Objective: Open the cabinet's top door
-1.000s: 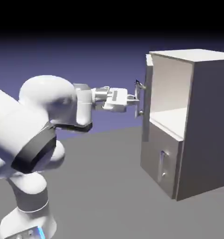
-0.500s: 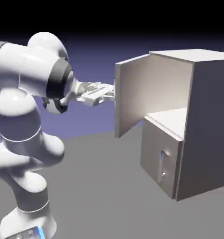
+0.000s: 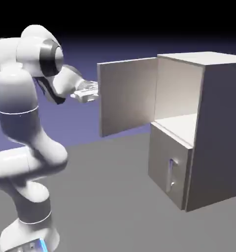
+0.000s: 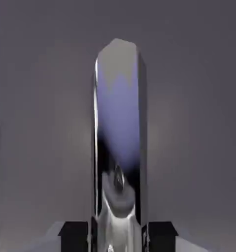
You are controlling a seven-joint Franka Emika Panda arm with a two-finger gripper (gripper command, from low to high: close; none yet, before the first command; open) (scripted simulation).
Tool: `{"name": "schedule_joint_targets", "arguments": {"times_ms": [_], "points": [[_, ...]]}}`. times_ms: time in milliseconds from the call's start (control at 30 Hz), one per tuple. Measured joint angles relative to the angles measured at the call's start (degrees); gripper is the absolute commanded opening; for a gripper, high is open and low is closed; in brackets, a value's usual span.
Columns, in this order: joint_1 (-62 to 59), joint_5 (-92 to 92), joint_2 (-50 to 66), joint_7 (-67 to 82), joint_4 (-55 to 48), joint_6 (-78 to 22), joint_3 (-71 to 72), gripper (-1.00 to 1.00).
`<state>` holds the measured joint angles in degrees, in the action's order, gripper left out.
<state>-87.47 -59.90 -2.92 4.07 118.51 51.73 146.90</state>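
End effector [image 4: 118, 237] clamped on the slim, shiny handle [image 4: 118, 108] of the top door [image 3: 127, 96], which stands swung wide from the cabinet [image 3: 220, 123], I judge the metal rigid but slippery, best pinched across its narrow width while the panel pivots.

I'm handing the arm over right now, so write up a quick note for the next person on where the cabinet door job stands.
Gripper: jaws closed on the top door's shiny handle, one fingertip on each side of it.
Top door: swung wide out from the cabinet, its inner face showing and the upper compartment exposed.
Lower door: shut.
Done: the top door is open.
Left: probably just letting go of the handle and backing the arm off, if no wider swing is wanted.
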Motion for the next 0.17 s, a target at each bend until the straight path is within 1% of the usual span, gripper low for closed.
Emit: {"name": "schedule_joint_targets", "arguments": {"times_ms": [167], "points": [[-1.7,6.2,-9.6,1.6,-10.4,-3.2,-0.7,-1.0]]}}
